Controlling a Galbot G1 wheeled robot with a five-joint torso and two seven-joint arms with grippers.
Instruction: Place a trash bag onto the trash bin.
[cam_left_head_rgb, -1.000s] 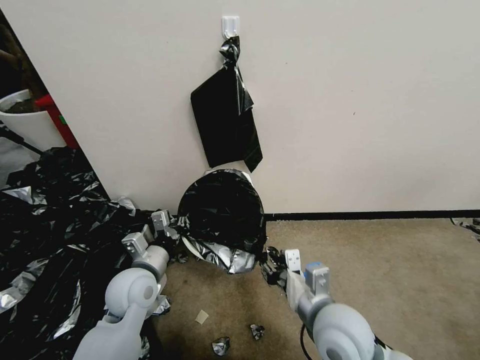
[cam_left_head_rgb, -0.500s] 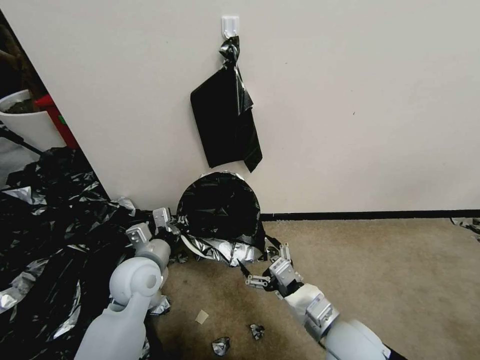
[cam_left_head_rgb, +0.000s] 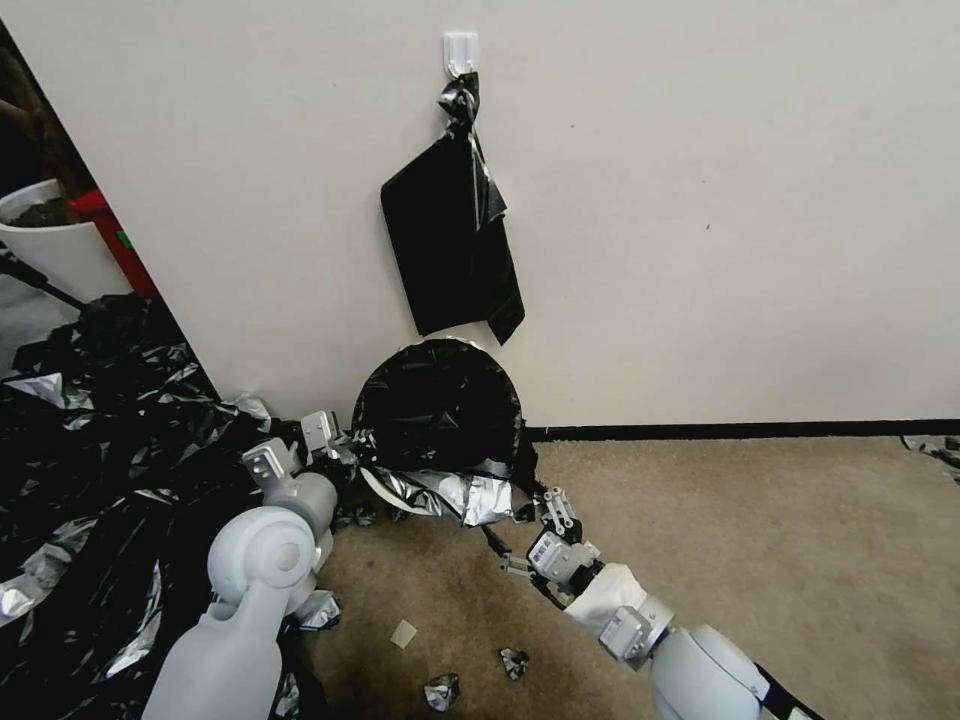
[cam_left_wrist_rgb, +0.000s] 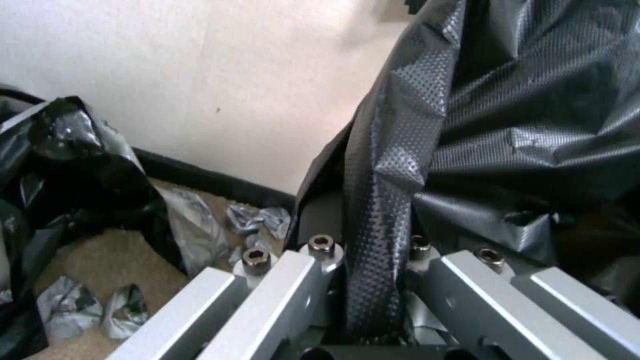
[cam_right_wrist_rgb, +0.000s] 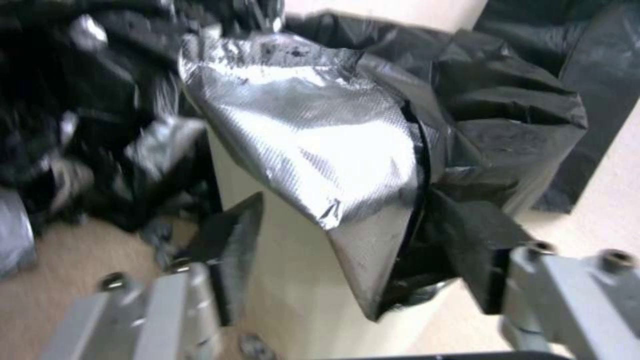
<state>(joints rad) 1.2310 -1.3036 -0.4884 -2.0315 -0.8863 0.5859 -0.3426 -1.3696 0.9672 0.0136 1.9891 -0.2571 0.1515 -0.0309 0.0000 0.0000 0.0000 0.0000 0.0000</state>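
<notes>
The trash bag (cam_left_head_rgb: 440, 415), glossy black with silvery folds, is draped over the trash bin (cam_right_wrist_rgb: 283, 285). The bin stands on the carpet against the wall, its cream side bare below the bag's skirt. My left gripper (cam_left_head_rgb: 328, 448) is at the bin's left side. In the left wrist view it (cam_left_wrist_rgb: 370, 260) is shut on a strip of the bag (cam_left_wrist_rgb: 380, 165). My right gripper (cam_left_head_rgb: 530, 537) sits low at the bin's front right, open. In the right wrist view it (cam_right_wrist_rgb: 360, 240) has wide-apart fingers either side of the hanging skirt (cam_right_wrist_rgb: 320, 145).
A flat black bundle (cam_left_head_rgb: 450, 250) hangs from a white hook (cam_left_head_rgb: 461, 50) on the wall above the bin. A wide heap of black plastic (cam_left_head_rgb: 100, 470) covers the floor to the left, with a white tub (cam_left_head_rgb: 50, 240) behind it. Small scraps (cam_left_head_rgb: 440, 690) lie on the carpet.
My right gripper has turned, opened and risen a little at the bin's front right. The left gripper has stayed at the bag's left edge.
</notes>
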